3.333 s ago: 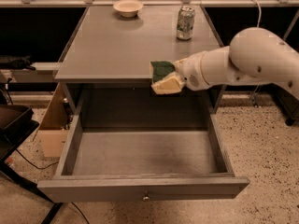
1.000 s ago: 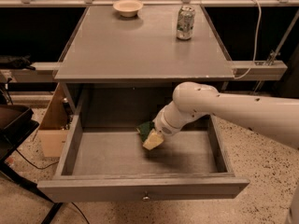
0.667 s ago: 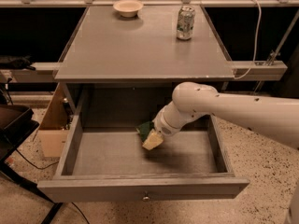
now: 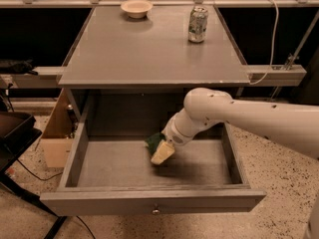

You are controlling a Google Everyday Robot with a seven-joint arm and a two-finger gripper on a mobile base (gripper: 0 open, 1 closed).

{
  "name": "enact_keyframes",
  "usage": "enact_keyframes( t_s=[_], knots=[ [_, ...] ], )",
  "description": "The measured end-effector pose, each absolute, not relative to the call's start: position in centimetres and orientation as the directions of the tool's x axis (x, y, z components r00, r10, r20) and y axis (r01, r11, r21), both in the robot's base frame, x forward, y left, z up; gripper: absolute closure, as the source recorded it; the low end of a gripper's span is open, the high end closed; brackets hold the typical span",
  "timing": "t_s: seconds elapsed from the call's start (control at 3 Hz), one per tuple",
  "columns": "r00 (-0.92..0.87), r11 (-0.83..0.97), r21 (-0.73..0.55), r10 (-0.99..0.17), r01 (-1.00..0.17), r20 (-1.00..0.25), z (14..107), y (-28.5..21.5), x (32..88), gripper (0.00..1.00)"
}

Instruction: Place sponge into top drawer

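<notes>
The top drawer [image 4: 149, 199] is pulled fully open below the grey tabletop, its flat front panel and small round knob toward me. My white arm reaches in from the right. My gripper [image 4: 165, 144] is inside the drawer, near its middle and just above the floor. It is open at the sponge [image 4: 159, 149], which shows a dark green layer on the upper left and pale yellow foam at the lower right. The sponge is tilted and very low at the drawer bottom; I cannot tell whether it touches.
A cream bowl [image 4: 136, 7] and a soda can [image 4: 198, 25] stand at the back of the tabletop [image 4: 149, 49]. A cardboard box [image 4: 56, 133] sits on the floor left of the drawer. A dark chair [image 4: 12, 138] is at far left.
From 3.3 s ago the gripper carried the sponge from the tabletop's front edge down into the drawer. Over the last second it has stayed almost still.
</notes>
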State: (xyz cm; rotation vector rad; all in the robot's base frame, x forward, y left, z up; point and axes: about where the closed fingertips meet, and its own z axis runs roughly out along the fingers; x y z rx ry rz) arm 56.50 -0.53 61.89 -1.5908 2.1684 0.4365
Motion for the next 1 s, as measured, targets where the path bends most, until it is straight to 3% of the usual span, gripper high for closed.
enact_keyframes(
  t_s=[1.0],
  knots=[
    [-0.247,0.295,0.001,-0.799,-0.956,-0.548,62.9,-0.7,56.1,0.00]
  ],
)
